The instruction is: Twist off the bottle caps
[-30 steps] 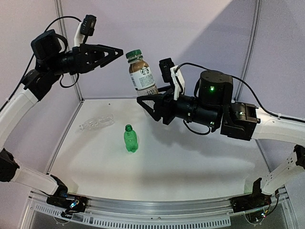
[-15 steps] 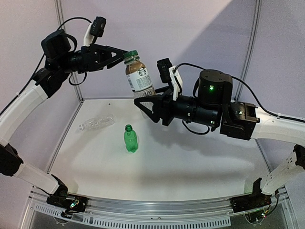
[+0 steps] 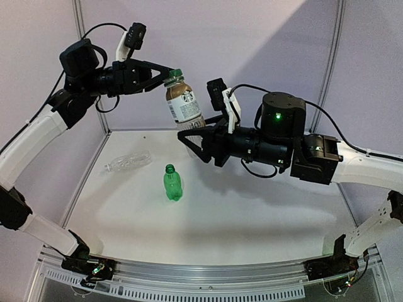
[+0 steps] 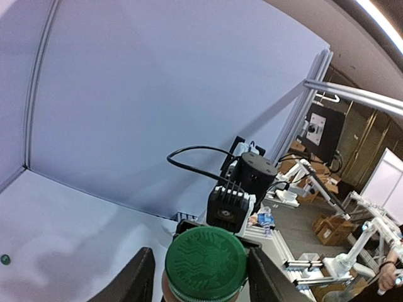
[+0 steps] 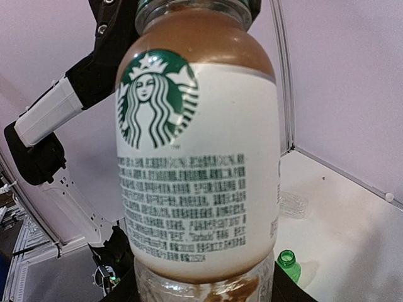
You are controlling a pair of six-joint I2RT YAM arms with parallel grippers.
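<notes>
Left gripper [image 3: 168,71] is raised, its fingers one on each side of the dark green cap [image 4: 206,258] of the labelled bottle [image 5: 198,170]. One finger sits close against the cap and the other shows a sliver of gap, so I cannot tell whether I am clamping it. My right gripper [image 3: 194,133] is closed around that bottle's base, holding it upright in the air. Below both grippers, on the table [image 3: 252,207], a green bottle [image 3: 172,184] stands open-mouthed. Nearer my left arm, a clear bottle [image 3: 128,162] lies on its side.
</notes>
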